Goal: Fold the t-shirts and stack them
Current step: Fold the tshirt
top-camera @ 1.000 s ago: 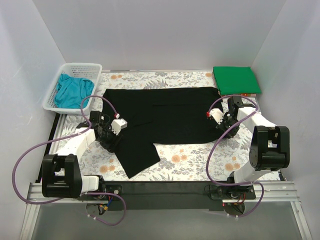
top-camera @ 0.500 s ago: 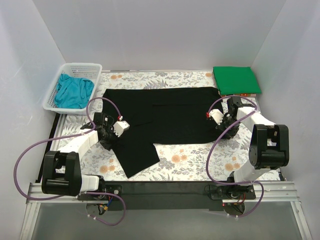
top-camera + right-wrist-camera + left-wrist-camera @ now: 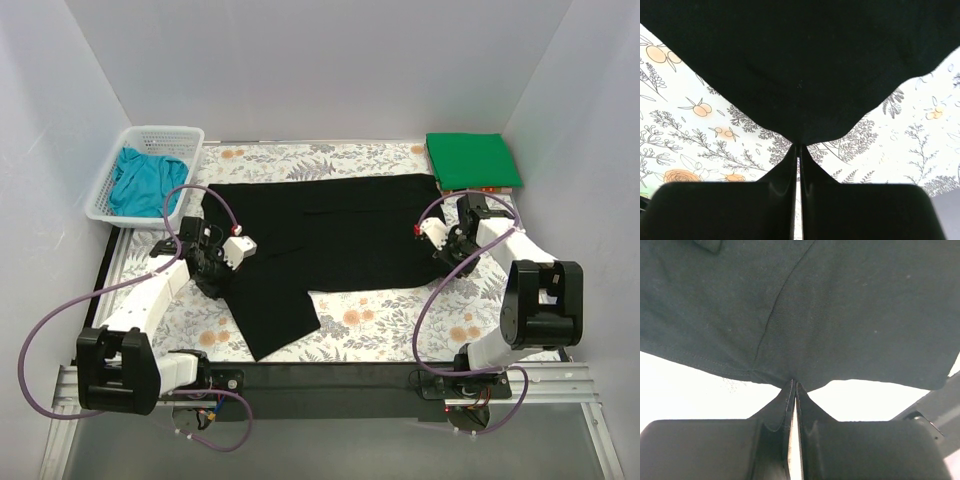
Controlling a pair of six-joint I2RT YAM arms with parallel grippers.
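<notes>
We see a flower-printed surface [image 3: 380,320] enclosed by white walls. The black shirt [image 3: 330,235], the largest item, lies spread across the middle of this surface, with one flap reaching toward the near edge, left of centre.

The left arm [image 3: 150,295] reaches to the shirt's left side and the right arm [image 3: 505,240] to its right side.

A white mesh basket [image 3: 160,133] stands at the far left corner, just beyond the black shirt's upper left corner. The green shirt [image 3: 472,160] lies folded into a flat rectangle at the far right corner, close to the black shirt's upper right corner. The teal shirt [image 3: 145,180] sits crumpled inside the basket.

In the left wrist view, we find the left jaws pressed together on the black shirt's hem where a seam meets the edge. In the right wrist view, the right jaws are likewise pinched onto the black shirt's edge. There the cloth is drawn to a point at the tips, with the printed surface showing on both sides.
</notes>
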